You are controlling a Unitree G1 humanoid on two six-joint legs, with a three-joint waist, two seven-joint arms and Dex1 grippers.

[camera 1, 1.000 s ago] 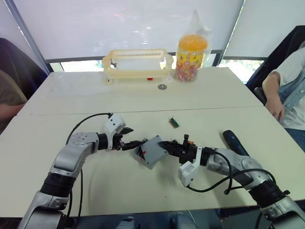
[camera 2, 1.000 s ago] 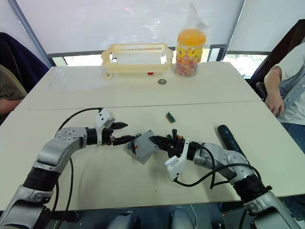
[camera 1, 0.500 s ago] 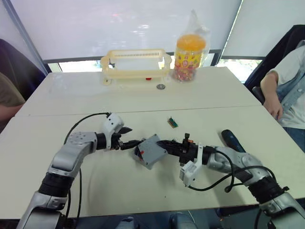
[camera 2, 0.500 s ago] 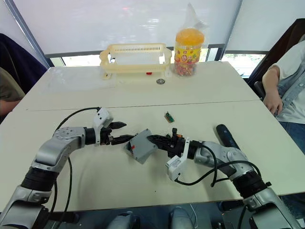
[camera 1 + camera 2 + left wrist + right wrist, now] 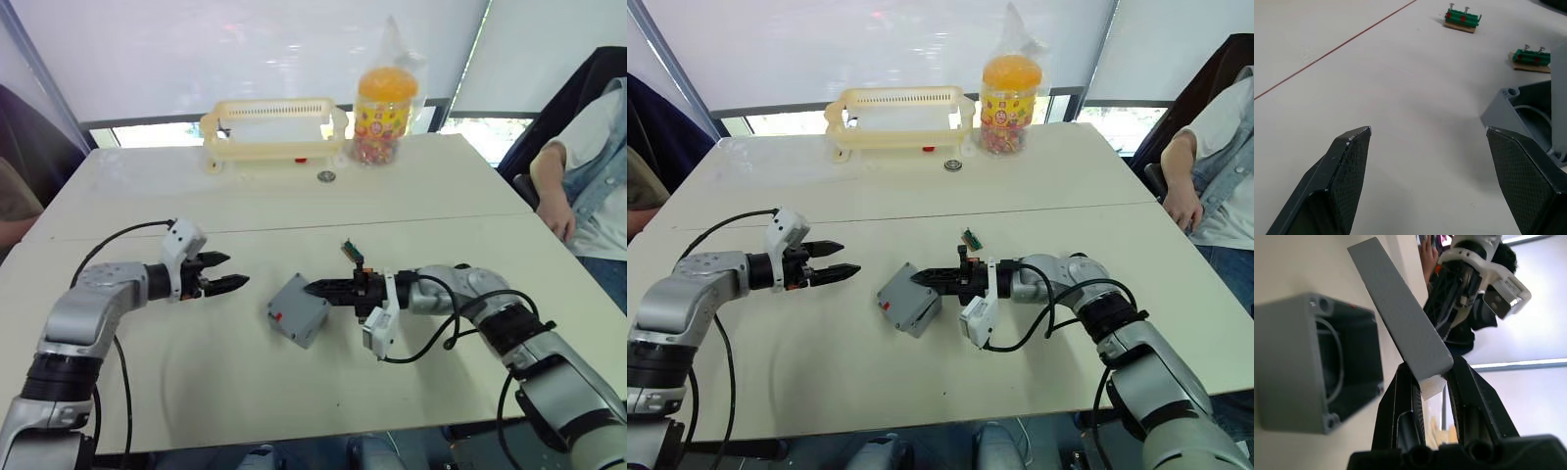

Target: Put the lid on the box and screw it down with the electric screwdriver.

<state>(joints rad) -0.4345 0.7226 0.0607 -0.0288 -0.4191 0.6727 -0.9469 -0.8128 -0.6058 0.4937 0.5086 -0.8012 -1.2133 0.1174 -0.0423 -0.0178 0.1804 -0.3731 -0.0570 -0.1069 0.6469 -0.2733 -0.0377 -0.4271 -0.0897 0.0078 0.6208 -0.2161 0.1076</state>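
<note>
Lid (image 5: 1400, 323) sits pinched by its edge in the right gripper (image 5: 921, 277), held tilted just beside the open box (image 5: 908, 300) mid-table. Left gripper (image 5: 227, 282) hangs spread and empty, left of the box. Lid isn't seated yet, and every screw remains to be driven.

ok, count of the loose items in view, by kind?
box: 1
lid: 1
green pieces: 2
basket: 1
jar: 1
small round disc: 1
electric screwdriver: 1
Total: 8
</note>
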